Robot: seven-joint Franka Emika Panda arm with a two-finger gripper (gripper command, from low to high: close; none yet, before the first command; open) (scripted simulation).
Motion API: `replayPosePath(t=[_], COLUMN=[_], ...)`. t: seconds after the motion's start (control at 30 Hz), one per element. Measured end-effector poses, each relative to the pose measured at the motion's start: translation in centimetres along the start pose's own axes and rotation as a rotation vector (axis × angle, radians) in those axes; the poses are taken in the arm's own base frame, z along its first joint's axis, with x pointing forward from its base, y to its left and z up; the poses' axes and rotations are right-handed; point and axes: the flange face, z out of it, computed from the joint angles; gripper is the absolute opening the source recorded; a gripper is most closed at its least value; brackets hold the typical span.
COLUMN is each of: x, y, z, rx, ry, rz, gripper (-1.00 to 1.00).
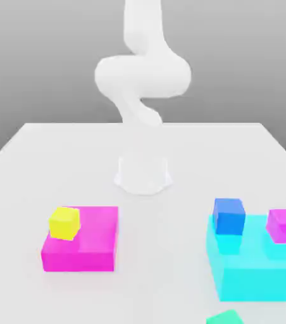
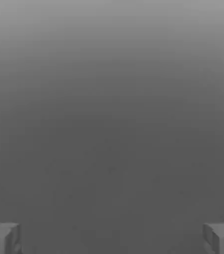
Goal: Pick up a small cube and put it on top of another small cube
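Pincer (image 2: 112, 239): spread, empty | green cube (image 1: 224, 317): apart from it (beside cyan block (image 1: 259, 275))

The small plain green cube (image 1: 225, 317) sits at the exterior view's bottom edge, right of centre. The frame cuts it off.

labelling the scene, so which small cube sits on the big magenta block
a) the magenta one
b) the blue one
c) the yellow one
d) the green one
c, the small yellow cube rests on top of the big magenta block, towards the exterior view's left.
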Motion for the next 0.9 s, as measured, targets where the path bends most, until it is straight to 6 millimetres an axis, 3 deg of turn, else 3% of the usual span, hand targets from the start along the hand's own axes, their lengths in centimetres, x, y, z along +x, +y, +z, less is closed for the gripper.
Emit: replayPosePath(t=[0.2, 0.43, 0.67, 0.9], x=[-1.6, -5.6, -12.1, -19.8], y=[-1.7, -2.1, -0.7, 3.0], z=[10.4, 22.1, 33.1, 42.6], rx=[-0.097, -0.199, -0.291, -0.38], ry=[-0.114, -0.25, -0.393, -0.539], rz=[-0.066, -0.144, -0.229, -0.299], gripper=[0.0, 0.0, 0.0, 0.0])
